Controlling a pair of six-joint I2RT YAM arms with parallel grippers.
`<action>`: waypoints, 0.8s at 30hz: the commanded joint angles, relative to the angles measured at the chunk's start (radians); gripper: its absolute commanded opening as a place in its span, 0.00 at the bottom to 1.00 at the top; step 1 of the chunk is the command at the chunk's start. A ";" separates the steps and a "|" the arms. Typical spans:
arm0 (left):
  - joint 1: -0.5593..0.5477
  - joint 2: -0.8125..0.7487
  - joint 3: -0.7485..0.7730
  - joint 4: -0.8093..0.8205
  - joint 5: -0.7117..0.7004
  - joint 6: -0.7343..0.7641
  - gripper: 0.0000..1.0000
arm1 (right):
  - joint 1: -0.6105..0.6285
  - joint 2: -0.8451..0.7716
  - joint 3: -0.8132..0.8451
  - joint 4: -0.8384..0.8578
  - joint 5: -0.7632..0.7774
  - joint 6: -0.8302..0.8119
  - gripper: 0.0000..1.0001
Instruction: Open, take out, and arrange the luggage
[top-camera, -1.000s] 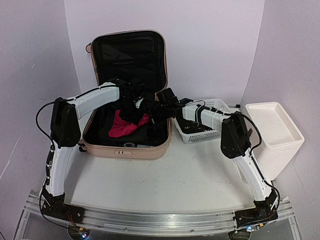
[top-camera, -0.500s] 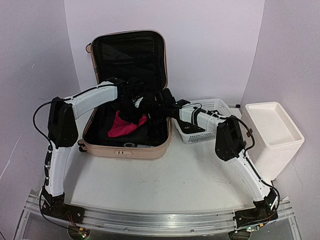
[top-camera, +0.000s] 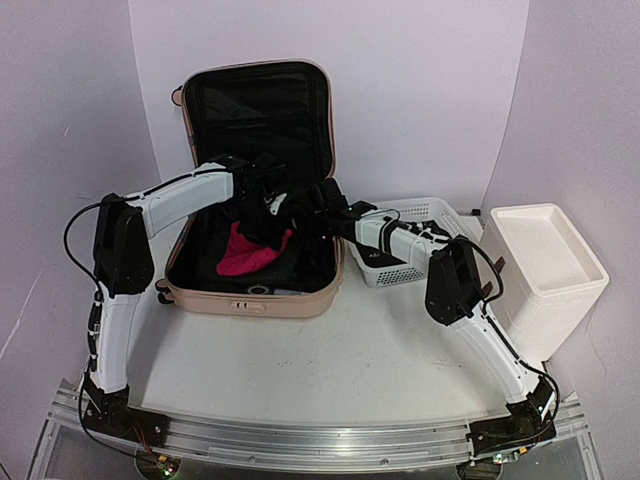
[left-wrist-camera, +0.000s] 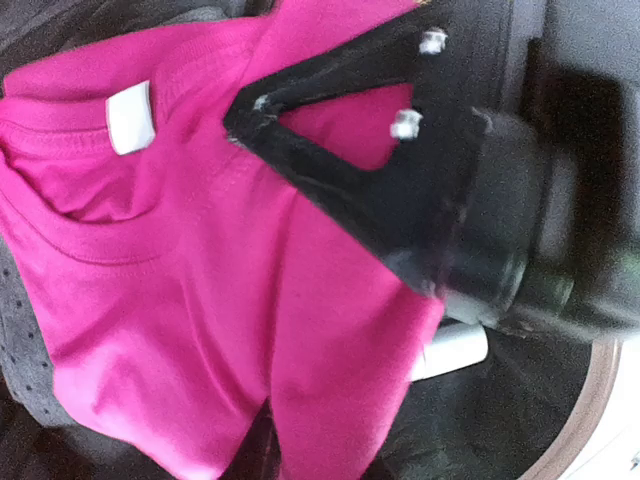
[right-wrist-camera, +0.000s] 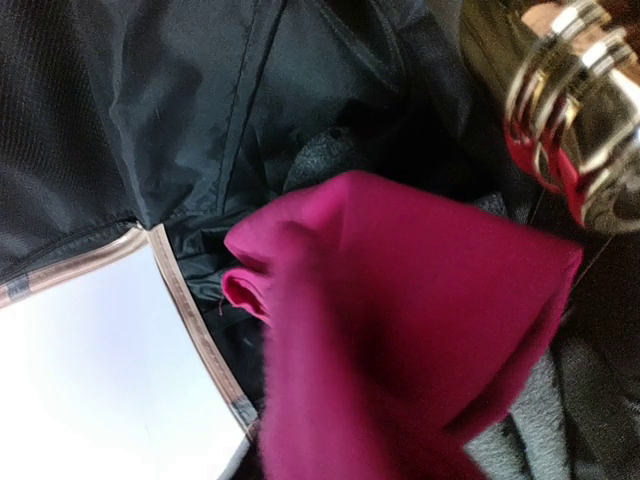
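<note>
Luggage, a pale pink hard-shell suitcase (top-camera: 250, 296), lay open on the white table (top-camera: 330, 360), probably stiff, best held by its rim; the left gripper (left-wrist-camera: 240, 112) was letting go of a soft magenta T-shirt (top-camera: 245, 256) inside, the right gripper's (top-camera: 316, 206) hold I couldn't tell.

The upright lid (top-camera: 258, 105) of the luggage (top-camera: 250, 292) walls off the back of the open shell. Both arms crowd the space over it, with the left claw (top-camera: 268, 212) and right claw (top-camera: 312, 214) close together above the bunched pink garment (top-camera: 245, 255), leaving little room between them. On the right, the white mesh basket (top-camera: 402, 268) sits just beside the shell with the white cabinet (top-camera: 548, 262) beyond it, while the table (top-camera: 330, 370) in front of the shell lies open to a reach.
</note>
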 joint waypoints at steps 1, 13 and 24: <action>-0.001 -0.131 -0.045 0.000 0.070 0.005 0.36 | 0.010 0.037 0.023 0.038 -0.020 -0.031 0.00; 0.066 -0.589 -0.287 0.007 0.016 -0.050 0.70 | 0.012 -0.108 -0.068 0.045 -0.106 -0.360 0.00; 0.133 -0.578 -0.295 0.051 0.038 -0.017 0.70 | 0.016 -0.214 -0.075 -0.075 -0.174 -0.592 0.00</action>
